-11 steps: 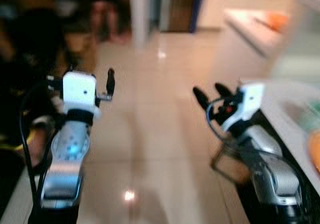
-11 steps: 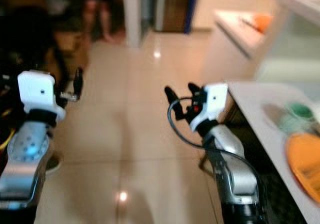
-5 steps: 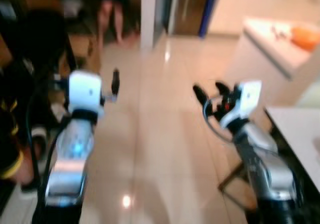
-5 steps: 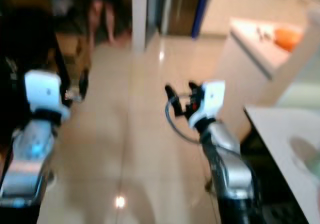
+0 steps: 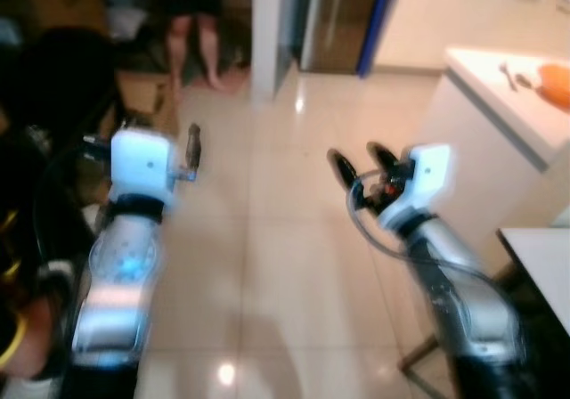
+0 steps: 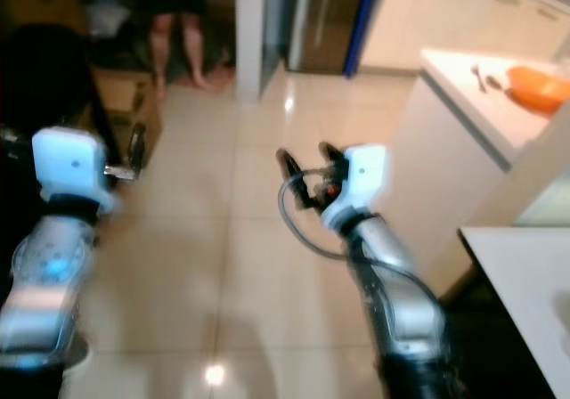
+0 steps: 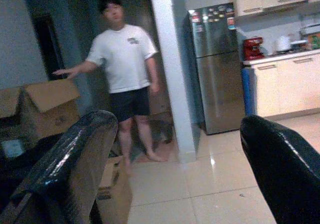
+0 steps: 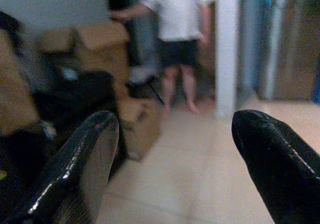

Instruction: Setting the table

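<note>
Right eye view: an orange bowl (image 6: 538, 88) sits on a white counter (image 6: 463, 71) at the far right, with what looks like a small utensil (image 6: 479, 77) lying just beside it; what the bowl holds cannot be made out. Nearer, at the lower right, the corner of a white table (image 6: 521, 274) comes into frame.

Cardboard boxes (image 7: 42, 96) stand open at the left of the room, and another box (image 6: 125, 105) rests on the floor near the left arm; their contents are hidden. A steel fridge (image 7: 217, 69) stands beside a white pillar (image 7: 172, 69), its door dotted with magnets too small to read. A red appliance (image 7: 254, 48) sits on the kitchen worktop next to it. No writing is legible anywhere.

A person (image 7: 127, 71) in a white T-shirt and dark shorts stands barefoot by the pillar, one arm stretched toward the boxes. A dark chair or heap (image 8: 75, 99) lies between the boxes and the tiled floor (image 5: 267, 239).

The left gripper (image 5: 189, 150) is raised over the tiles at the left, its fingers (image 7: 75, 154) spread wide with nothing between them. The right gripper (image 5: 358, 163) is held up in the middle of the floor, just short of the counter, its fingers (image 8: 85, 159) likewise wide apart and empty. Both arms point toward the person and the fridge.
</note>
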Available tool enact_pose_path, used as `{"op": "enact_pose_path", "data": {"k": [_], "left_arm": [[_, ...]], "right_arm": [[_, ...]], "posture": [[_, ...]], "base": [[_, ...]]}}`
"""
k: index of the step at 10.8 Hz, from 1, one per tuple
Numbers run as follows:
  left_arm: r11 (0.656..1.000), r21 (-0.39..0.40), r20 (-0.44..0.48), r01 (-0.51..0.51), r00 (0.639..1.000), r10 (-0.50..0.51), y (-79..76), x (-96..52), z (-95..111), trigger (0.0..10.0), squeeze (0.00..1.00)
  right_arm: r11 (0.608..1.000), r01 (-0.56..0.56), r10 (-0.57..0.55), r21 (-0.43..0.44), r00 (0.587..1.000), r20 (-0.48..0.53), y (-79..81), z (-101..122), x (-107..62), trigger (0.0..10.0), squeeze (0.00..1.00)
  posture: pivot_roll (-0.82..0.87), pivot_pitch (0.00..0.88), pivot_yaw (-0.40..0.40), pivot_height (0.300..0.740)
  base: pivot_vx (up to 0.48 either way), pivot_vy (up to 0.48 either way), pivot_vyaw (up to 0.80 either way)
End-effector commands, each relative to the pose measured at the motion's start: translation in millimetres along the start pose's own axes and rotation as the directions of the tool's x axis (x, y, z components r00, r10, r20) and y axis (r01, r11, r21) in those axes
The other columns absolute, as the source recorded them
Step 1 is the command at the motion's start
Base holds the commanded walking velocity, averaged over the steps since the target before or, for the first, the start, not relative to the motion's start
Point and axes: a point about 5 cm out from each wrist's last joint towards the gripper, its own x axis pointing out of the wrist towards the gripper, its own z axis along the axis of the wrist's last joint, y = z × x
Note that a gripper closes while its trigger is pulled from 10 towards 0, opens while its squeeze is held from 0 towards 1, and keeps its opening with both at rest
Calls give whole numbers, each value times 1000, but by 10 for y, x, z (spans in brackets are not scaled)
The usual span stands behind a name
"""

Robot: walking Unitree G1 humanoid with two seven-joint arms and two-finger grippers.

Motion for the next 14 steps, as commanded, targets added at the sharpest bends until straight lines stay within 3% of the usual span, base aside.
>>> {"op": "enact_pose_path", "data": {"k": [1,6,11,14], "left_arm": [[1000,20,17,-14,1000,14,82,1,43,10000,0],[1000,28,3,-13,1000,13,100,-47,8,10000,0],[1000,27,-14,-4,1000,4,94,-92,-45,10000,0],[999,35,-8,-6,1000,7,121,-75,-22,10000,0]], "right_arm": [[1000,-13,13,7,1000,21,42,51,59,10000,0],[1000,-19,19,14,1000,21,99,42,92,10000,0],[1000,-25,25,9,999,30,110,68,80,10000,0],[999,-39,39,5,998,57,145,123,143,10000,0]], "posture": [[18,0,-60,740],[17,0,-64,740],[18,0,-60,740],[27,0,-66,740]], "base": [[480,0,0],[480,0,0],[480,0,-754],[480,0,0]]}}
